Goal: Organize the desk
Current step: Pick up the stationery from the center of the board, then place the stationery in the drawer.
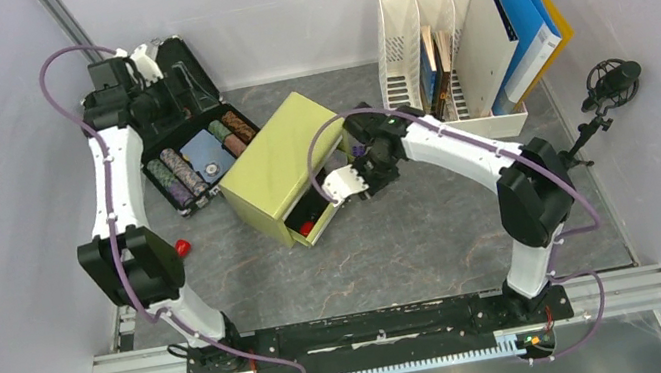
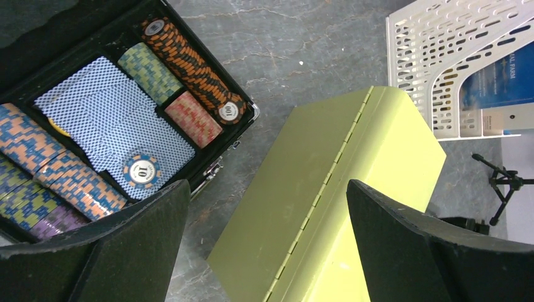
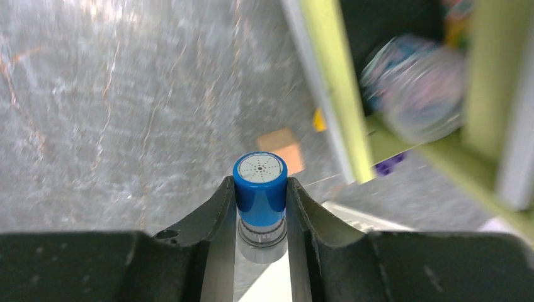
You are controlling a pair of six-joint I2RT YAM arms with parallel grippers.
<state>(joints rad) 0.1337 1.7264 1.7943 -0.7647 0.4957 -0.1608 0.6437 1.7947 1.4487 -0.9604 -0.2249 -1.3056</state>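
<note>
Blue cylinder, gripped in right jaws

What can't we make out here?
- Yellow-green drawer cabinet's open drawer contents: top view, right gripper covers them; right wrist view, blurred.
- Blue-capped cylinder between right jaws: lower end hidden, identity unclear.
- Small red object: top view, too small, tucked against left arm.

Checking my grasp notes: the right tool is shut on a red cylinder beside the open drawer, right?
No. The cylinder is blue, not red, as the right wrist view shows; the right tool is shut on it beside the open drawer.
</note>
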